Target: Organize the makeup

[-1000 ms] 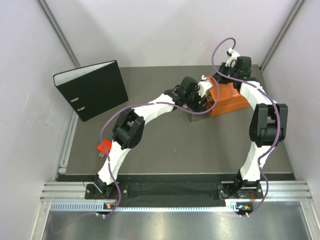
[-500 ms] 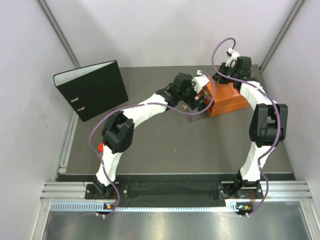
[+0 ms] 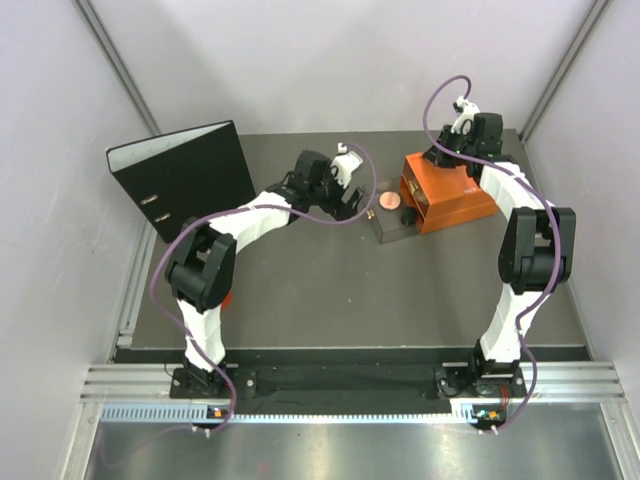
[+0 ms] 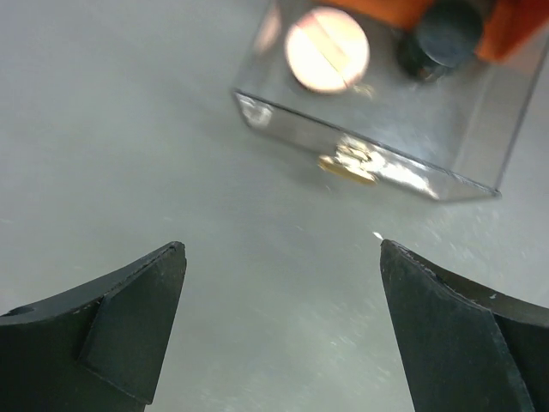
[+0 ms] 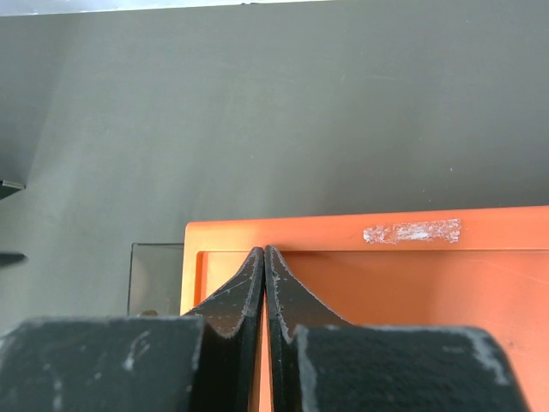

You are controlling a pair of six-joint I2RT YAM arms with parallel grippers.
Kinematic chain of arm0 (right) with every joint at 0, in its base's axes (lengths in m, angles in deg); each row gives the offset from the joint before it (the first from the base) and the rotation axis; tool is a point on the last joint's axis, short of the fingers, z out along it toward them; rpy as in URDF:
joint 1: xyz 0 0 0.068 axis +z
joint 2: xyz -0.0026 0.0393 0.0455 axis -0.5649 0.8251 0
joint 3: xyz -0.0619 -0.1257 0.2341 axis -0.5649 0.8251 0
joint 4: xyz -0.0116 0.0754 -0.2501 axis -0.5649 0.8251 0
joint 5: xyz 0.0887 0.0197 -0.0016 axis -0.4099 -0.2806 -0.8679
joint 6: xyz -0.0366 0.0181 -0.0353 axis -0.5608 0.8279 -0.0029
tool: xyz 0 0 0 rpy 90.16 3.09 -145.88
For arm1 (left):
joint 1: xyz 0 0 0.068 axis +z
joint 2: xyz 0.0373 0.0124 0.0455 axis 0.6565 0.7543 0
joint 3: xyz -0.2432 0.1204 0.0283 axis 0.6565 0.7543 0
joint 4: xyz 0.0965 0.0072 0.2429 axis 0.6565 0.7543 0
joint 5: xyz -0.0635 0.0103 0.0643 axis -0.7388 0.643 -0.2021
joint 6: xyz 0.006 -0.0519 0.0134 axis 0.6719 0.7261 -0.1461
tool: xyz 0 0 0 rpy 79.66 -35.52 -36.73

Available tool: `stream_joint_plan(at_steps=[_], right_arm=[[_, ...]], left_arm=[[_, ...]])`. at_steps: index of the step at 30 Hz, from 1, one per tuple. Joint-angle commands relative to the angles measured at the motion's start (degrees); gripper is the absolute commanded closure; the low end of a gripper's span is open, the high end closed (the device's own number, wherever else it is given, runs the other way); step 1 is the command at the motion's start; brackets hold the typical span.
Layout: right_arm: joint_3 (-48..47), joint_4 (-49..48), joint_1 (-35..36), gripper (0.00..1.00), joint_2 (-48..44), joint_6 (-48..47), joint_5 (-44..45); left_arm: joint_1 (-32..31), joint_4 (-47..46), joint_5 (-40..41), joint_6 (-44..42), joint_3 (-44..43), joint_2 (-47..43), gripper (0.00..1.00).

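Left claw (image 4: 281, 249) agape, wrist shows compact (image 4: 327, 49), jar (image 4: 446, 34)

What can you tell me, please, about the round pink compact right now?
The compact is a flat, round disc, pink-tan and smooth, with a faint line across its top. It lies flat in a corner of the clear drawer that sticks out of the orange box. A small black jar sits beside it, not touching. The open left gripper is away from it, outside the drawer.
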Motion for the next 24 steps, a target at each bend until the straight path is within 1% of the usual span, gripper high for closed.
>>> stream_joint_plan(at_steps=[1, 9, 17, 21, 23, 24], right_arm=[[6.58, 22.04, 0.21, 1.00, 8.60, -2.86, 5.03], [6.14, 22.40, 0.12, 1.00, 8.60, -2.86, 5.21], [6.49, 22.22, 0.04, 1.00, 8.43, -2.86, 5.39], [6.76, 22.22, -0.05, 1.00, 8.42, -2.94, 5.39], [7.19, 22.04, 0.04, 1.00, 8.34, -2.94, 5.48], [7.20, 22.04, 0.12, 1.00, 8.34, -3.03, 5.48]], left_arm=[[-0.71, -1.85, -4.74, 0.76, 0.91, 0.43, 0.01], [-0.88, -2.55, -9.66, 3.66, -4.35, 8.16, 0.01], [-2.46, -4.40, -10.11, 3.84, -9.19, 12.83, 0.01], [-3.69, -4.66, -10.38, 3.92, -13.58, 15.20, 0.01], [-4.04, -4.75, -10.29, 5.50, -16.21, 16.95, 0.01], [-4.39, -6.32, -10.63, 6.20, -17.27, 17.57, 0.01]])
